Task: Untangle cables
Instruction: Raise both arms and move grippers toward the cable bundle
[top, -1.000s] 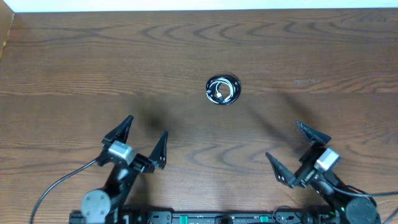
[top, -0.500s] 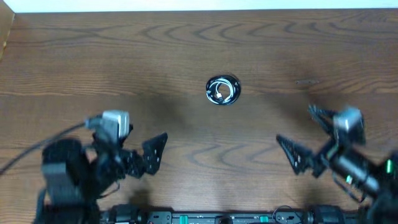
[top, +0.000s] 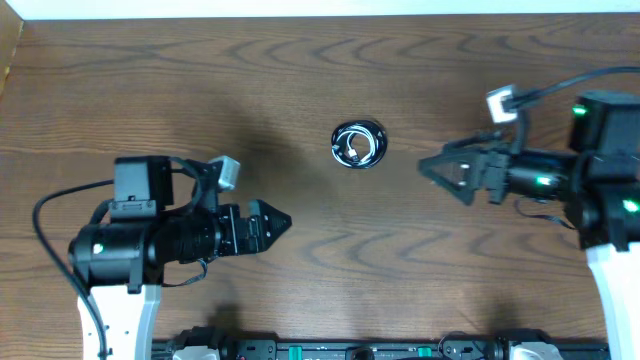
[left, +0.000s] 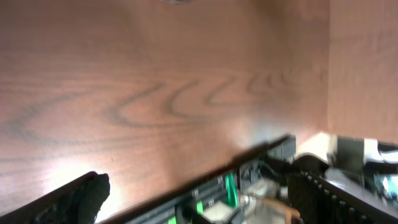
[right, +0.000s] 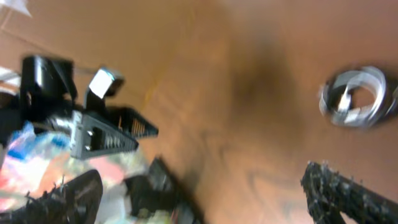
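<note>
Since nothing has been pulled loose yet, the job looks barely begun: the wooden table (top: 150, 90) spreads all round the coil of cables (top: 358, 144); the left gripper (top: 278, 222) hangs below and left of that coil, well apart, jaws spread and holding nothing; the right gripper (top: 442, 176) hovers to the coil's right, nearer, likewise spread and empty; the coil itself lies in one small tight ring, black and pale strands wound together, so every cord is left to separate. No brand, label or writing is readable.

Cables (top: 358, 144) lie on table (top: 300, 80) between left gripper (top: 278, 220) and right gripper (top: 438, 172)
</note>
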